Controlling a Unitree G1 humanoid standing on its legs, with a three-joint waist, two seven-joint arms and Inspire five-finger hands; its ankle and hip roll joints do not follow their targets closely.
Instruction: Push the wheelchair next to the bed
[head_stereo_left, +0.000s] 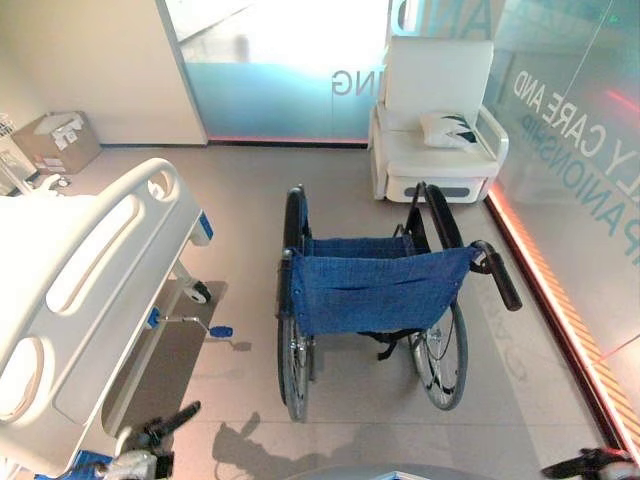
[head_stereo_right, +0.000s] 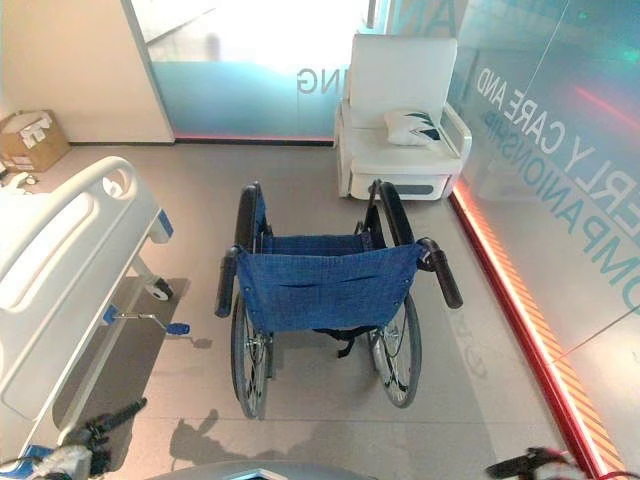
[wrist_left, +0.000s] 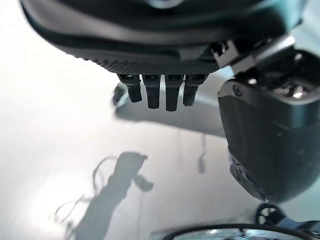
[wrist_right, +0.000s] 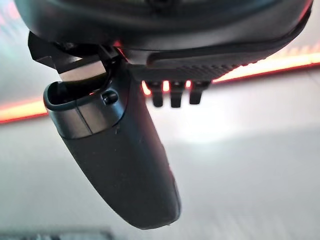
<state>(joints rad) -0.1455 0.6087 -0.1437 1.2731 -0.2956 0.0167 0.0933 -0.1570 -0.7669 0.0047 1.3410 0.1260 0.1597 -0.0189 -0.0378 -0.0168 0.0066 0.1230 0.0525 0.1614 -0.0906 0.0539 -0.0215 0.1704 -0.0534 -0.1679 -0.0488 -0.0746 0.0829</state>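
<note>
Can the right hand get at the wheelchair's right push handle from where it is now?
Probably yes: the right hand hangs low and open, holding nothing, and only bare floor lies between it and the right push handle.

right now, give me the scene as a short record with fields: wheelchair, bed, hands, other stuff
wheelchair: blue fabric seat back facing the robot, black push handles free, standing on the floor apart from the bed
bed: white hospital bed on the robot's left, a gap of floor between it and the wheelchair
left hand: low near the view's lower left, open, holding nothing
right hand: low at lower right, open, holding nothing
beyond wheelchair: white armchair with a cushion
far left: cardboard box
</note>
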